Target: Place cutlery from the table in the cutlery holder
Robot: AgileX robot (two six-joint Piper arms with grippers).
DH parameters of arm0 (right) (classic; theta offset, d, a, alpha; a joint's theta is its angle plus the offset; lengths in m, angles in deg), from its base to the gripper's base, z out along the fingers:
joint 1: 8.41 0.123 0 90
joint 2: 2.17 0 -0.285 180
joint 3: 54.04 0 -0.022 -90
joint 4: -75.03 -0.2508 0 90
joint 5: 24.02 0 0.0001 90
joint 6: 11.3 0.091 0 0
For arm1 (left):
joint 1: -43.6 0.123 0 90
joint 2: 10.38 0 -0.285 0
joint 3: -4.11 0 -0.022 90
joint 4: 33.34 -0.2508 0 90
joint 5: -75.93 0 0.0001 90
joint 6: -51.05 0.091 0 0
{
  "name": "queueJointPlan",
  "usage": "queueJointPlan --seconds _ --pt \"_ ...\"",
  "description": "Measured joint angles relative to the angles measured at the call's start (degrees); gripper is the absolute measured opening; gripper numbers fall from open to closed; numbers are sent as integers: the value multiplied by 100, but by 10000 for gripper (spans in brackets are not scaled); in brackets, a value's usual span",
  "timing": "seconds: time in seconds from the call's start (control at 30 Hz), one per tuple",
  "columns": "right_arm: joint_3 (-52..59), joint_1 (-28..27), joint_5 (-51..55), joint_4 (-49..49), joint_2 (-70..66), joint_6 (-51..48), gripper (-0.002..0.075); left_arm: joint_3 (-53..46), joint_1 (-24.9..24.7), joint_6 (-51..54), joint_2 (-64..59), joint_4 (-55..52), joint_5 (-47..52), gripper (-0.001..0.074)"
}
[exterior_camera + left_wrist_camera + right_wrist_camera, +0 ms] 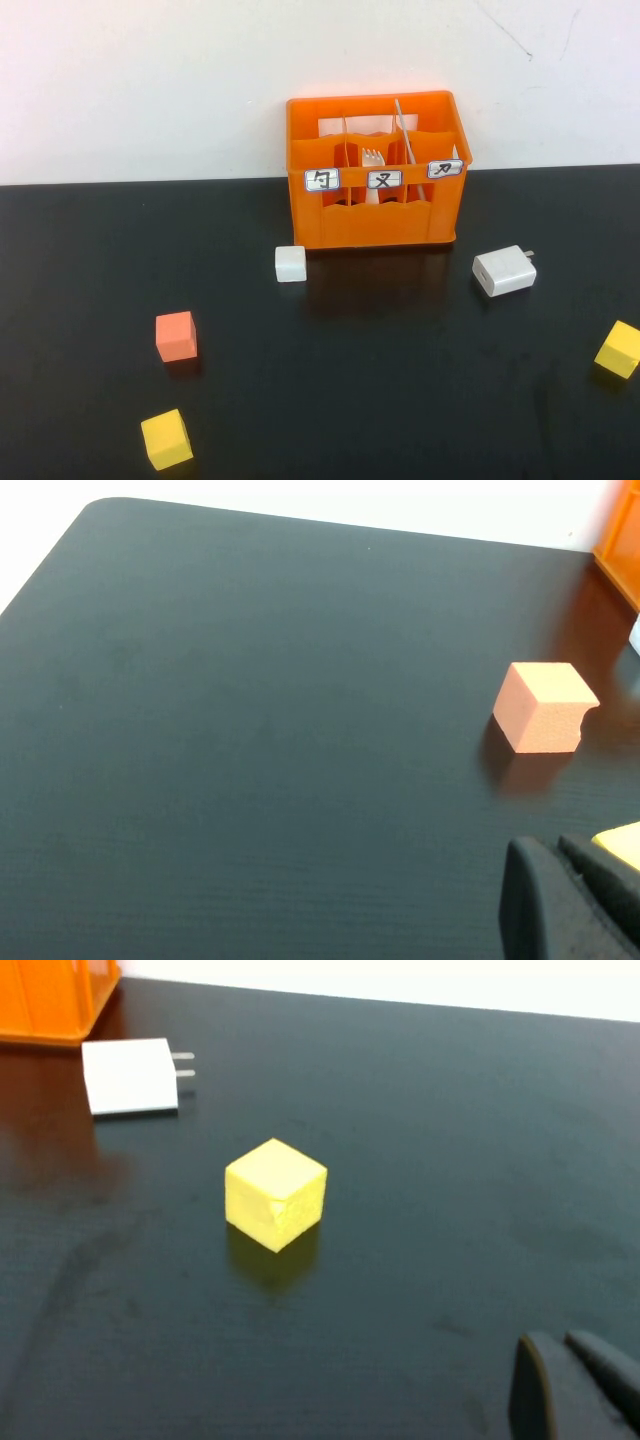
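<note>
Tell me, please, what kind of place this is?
Probably a robot test bench, not a kitchen: a bare black table against a plain white wall, an orange cutlery holder with labelled compartments, and loose foam-like cubes, such as the orange cube, scattered as distractors.

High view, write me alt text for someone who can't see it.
An orange crate stands at the back of a black table, with a white fork and knife already inside. Around it lie a white cube, a charger, an orange cube and two yellow cubes.
</note>
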Motion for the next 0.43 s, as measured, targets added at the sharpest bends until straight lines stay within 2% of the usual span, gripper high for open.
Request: queueJointPlan --seconds 0.43 --pt "-12 -8 87 0 0 226 -2 0 0 0 0 0 0 -1"
